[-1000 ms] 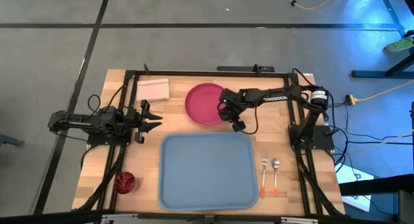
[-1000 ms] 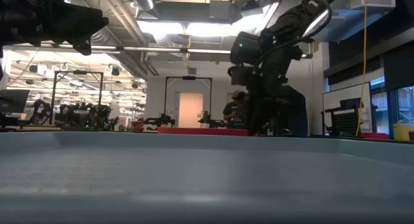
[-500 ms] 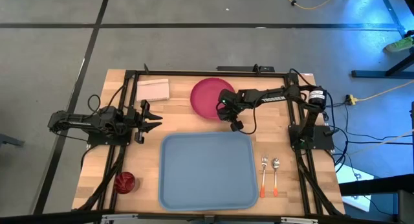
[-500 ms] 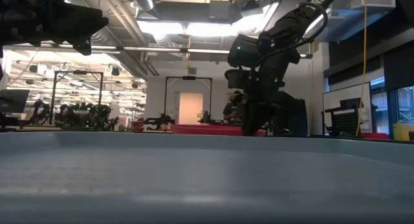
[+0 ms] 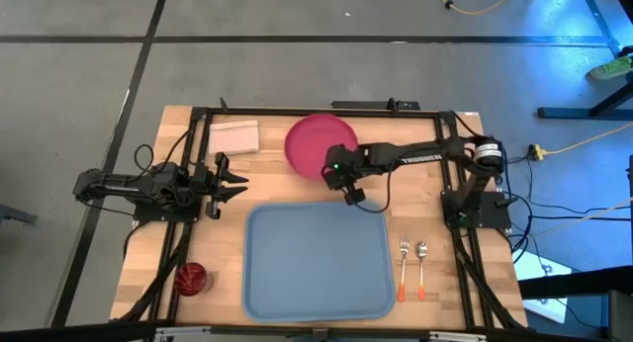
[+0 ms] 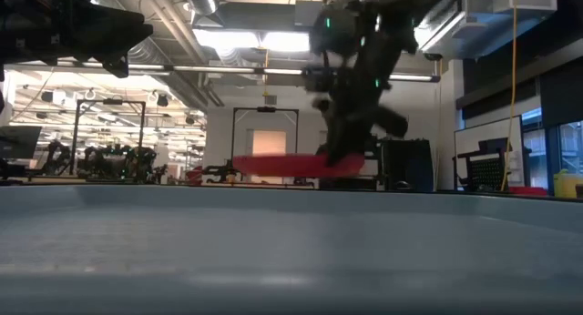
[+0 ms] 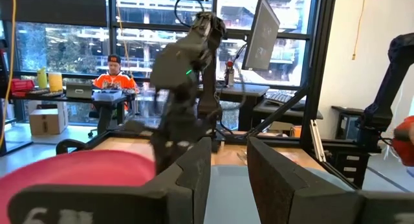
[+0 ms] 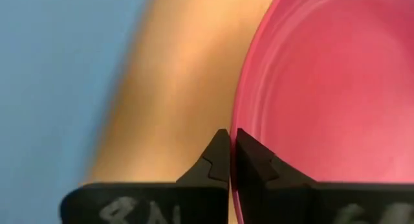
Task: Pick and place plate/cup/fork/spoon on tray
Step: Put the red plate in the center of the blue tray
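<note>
The right gripper (image 5: 339, 170) has its fingers pinched tight on the near rim of the pink plate (image 5: 318, 144), holding it lifted clear of the table (image 5: 267, 169), just beyond the far edge of the light-blue tray (image 5: 316, 263). Over at the left side, the left gripper (image 5: 229, 177) waits with its fingers spread apart.

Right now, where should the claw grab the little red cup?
Probably by its rim. The cup stands alone with its open mouth up on the table, left of the tray. The left claw, open and nearest, could come straight down over one wall.
</note>
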Robot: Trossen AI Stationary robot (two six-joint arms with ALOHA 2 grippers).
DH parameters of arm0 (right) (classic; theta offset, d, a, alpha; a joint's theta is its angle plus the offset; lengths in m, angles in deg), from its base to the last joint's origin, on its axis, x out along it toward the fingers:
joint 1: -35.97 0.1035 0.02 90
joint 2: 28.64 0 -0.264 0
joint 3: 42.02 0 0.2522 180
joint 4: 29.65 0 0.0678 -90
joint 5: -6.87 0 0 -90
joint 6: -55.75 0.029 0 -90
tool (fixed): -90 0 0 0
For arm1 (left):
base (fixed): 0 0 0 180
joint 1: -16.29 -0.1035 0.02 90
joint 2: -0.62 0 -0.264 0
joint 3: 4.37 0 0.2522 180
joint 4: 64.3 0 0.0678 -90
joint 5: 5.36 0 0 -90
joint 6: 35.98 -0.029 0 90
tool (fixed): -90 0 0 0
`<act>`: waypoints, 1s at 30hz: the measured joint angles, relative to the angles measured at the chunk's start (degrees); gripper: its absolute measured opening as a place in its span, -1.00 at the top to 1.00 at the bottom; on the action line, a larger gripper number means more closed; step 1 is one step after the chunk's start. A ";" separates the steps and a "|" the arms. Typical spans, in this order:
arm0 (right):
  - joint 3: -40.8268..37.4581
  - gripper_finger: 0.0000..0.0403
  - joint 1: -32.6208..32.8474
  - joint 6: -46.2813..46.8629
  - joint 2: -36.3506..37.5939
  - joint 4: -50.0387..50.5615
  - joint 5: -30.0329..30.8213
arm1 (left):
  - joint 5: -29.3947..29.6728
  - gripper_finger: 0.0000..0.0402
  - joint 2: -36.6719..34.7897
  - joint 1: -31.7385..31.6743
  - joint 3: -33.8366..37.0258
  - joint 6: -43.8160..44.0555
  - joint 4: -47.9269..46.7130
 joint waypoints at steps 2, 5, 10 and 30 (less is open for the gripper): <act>2.14 0.97 2.02 1.89 0.46 3.47 -0.10 | 0.01 0.53 -0.02 0.01 0.00 0.00 0.02; 5.28 0.97 5.43 4.85 0.70 8.56 0.03 | 0.00 0.53 -0.02 0.02 -0.01 0.00 0.04; 8.32 0.97 12.02 11.73 0.78 13.67 -0.76 | 0.33 0.53 -0.02 0.01 -0.02 -0.01 0.56; 7.87 0.97 38.67 41.48 0.78 4.98 9.06 | 1.01 0.53 -0.02 1.76 -0.02 12.50 -0.43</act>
